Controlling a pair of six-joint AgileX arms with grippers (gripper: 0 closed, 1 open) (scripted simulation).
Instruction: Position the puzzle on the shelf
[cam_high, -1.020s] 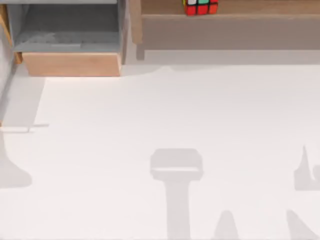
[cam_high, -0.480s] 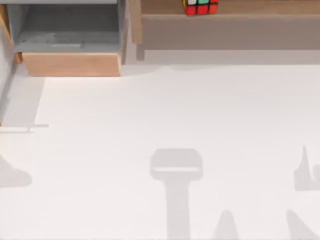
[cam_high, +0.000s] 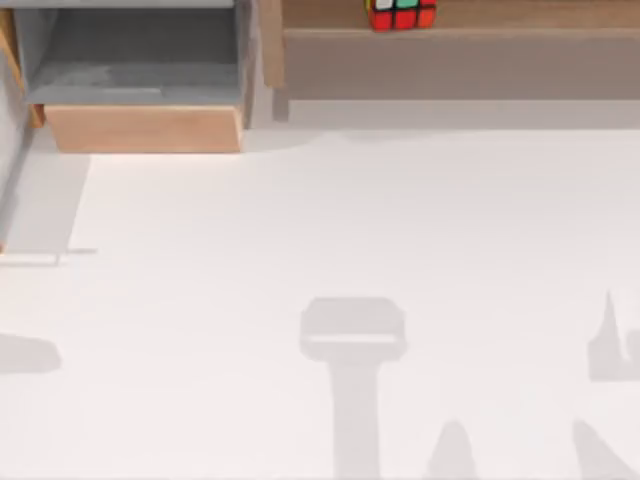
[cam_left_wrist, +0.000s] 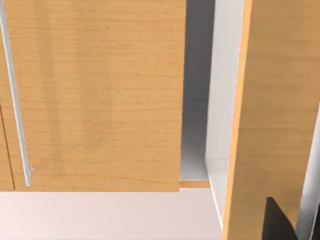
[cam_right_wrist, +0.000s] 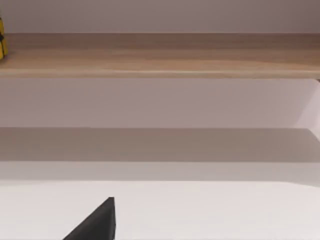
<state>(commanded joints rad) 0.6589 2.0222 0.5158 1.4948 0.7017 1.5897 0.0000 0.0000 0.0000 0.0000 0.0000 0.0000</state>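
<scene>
So the puzzle (cam_high: 401, 14) is sitting on the shelf (cam_high: 500, 30) at the far edge of the table (cam_high: 350, 230), a bit right of centre, with its red bottom row right at the front lip of the board and green and white squares showing above that. It's upright and nothing is touching it. Under the board there's the grey-brown recess (cam_high: 460, 68) running off to the right. Over on the far left is the smaller wooden box (cam_high: 145, 128) with a grey inside, well apart from the cube, and there's a thin upright wooden panel between the box and the shelf. The table itself is plain white with just some soft grey shadows lying across the near half. In the right wrist view you get the shelf (cam_right_wrist: 160, 62) straight on, with a sliver of yellow from the puzzle (cam_right_wrist: 2, 45) at its end, and a dark fingertip of the right gripper (cam_right_wrist: 97, 225) pokes in low over the table, can't tell if it's spread or pinched. The left wrist view is up close on a wooden cabinet front (cam_left_wrist: 100, 100) with a thin silver handle (cam_left_wrist: 15, 100), and two dark bits of the left gripper (cam_left_wrist: 277, 222) show at the corner, honestly can't tell its state either.
</scene>
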